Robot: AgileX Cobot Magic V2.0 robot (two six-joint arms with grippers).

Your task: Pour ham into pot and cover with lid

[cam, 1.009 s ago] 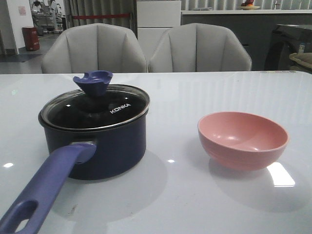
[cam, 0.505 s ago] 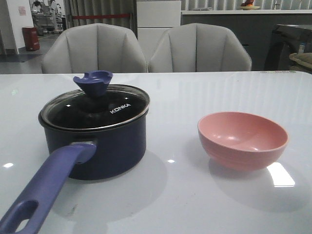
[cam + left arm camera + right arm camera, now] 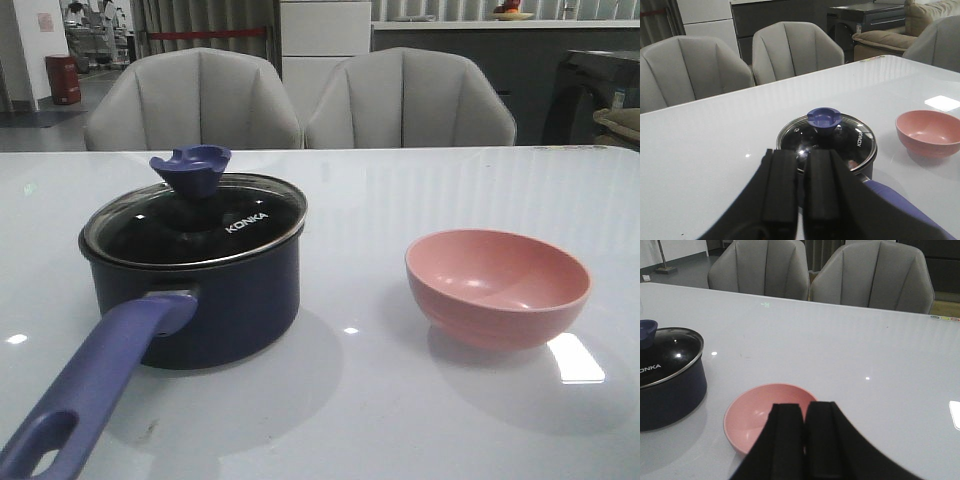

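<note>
The dark navy pot (image 3: 215, 300) stands on the table at the left, its long blue-purple handle (image 3: 95, 380) pointing toward me. The glass lid (image 3: 195, 222) with KONKA lettering and a blue-purple knob (image 3: 190, 170) sits on the pot. The pot also shows in the left wrist view (image 3: 827, 140) and the right wrist view (image 3: 670, 375). The pink bowl (image 3: 497, 285) at the right looks empty. No ham slices show. My left gripper (image 3: 801, 160) is shut and empty, back from the pot. My right gripper (image 3: 804, 412) is shut and empty, back from the pink bowl (image 3: 765, 412).
Two grey chairs (image 3: 195, 100) (image 3: 410, 95) stand behind the table's far edge. The white glossy table (image 3: 400, 200) stretches wide around the pot and bowl. Neither arm shows in the front view.
</note>
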